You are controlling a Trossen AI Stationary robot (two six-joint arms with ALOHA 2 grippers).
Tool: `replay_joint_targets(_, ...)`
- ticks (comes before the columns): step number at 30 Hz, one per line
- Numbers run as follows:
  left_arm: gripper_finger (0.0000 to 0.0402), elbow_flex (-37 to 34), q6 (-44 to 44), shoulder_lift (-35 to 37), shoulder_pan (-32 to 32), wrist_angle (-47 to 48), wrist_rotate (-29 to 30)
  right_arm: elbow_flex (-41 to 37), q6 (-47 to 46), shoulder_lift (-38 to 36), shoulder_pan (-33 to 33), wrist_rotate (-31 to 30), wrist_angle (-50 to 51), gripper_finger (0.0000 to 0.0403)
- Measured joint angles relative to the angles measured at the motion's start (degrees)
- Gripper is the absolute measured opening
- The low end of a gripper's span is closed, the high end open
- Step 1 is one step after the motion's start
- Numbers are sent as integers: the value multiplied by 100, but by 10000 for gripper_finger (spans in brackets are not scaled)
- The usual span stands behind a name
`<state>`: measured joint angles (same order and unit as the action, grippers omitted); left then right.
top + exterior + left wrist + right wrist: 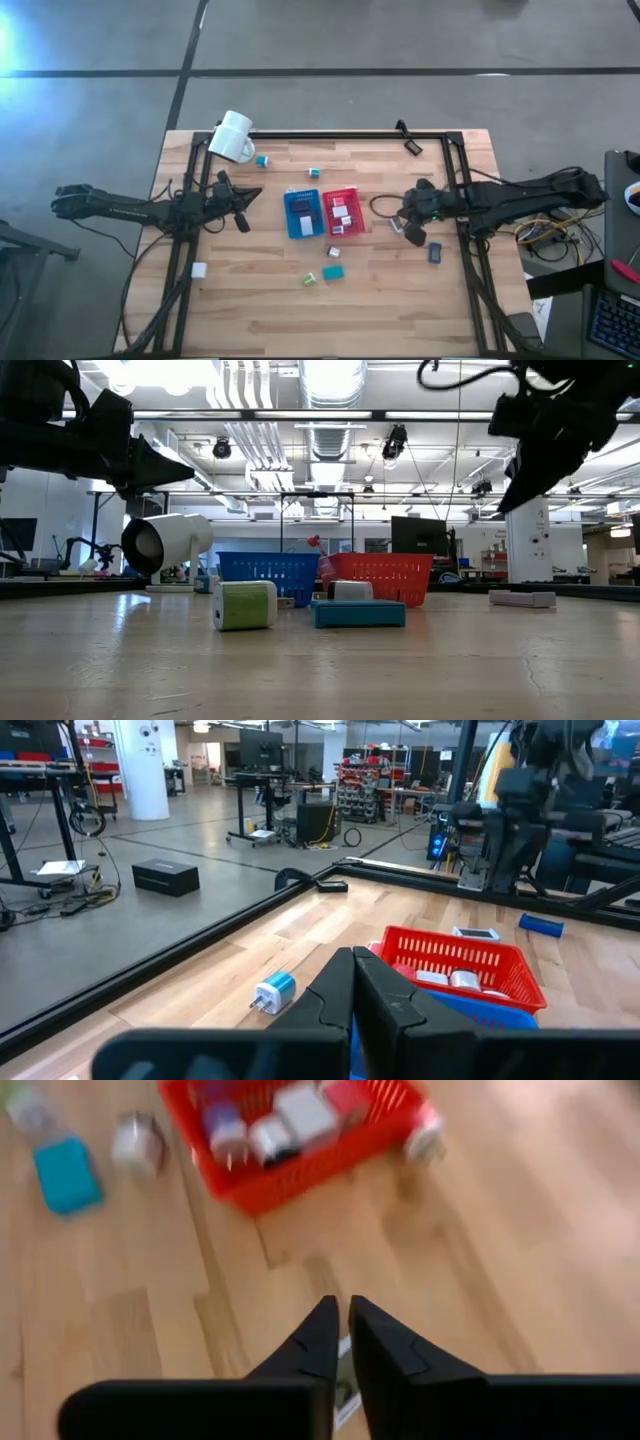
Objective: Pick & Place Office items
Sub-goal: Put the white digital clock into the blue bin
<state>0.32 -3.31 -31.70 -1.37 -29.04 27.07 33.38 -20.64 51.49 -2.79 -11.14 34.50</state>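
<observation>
Small office items lie scattered on the wooden table: a green-and-white block, a teal block, a white one, a white block near the left side, a dark piece, and two near the far edge. A flat white item rests on the table under my right gripper, which is shut and raised; that item shows through the fingers. My left gripper is shut and hovers left of the blue tray.
The red tray beside the blue one holds several small items. A white mug lies on its side at the far left corner. A dark clip sits by the far frame rail. The near part of the table has open wood.
</observation>
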Motion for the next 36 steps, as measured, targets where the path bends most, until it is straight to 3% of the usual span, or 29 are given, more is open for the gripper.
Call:
replay_joint_targets(7, 10, 0, 2, 2, 0, 7, 0, 648, -339, 1297, 92, 65, 1072, 129)
replay_joint_targets(18, 10, 0, 34, 2, -2, 39, 0, 1124, -373, 2540, 726, 411, 1430, 269)
replay_joint_targets(26, 10, 0, 395, 0, 0, 39, 4, 1100, -534, 2924, 1125, 998, 1377, 313)
replay_joint_targets(36, 10, 0, 610, 0, 0, 30, 13, 1080, -652, 3390, 1121, 1203, 1100, 315)
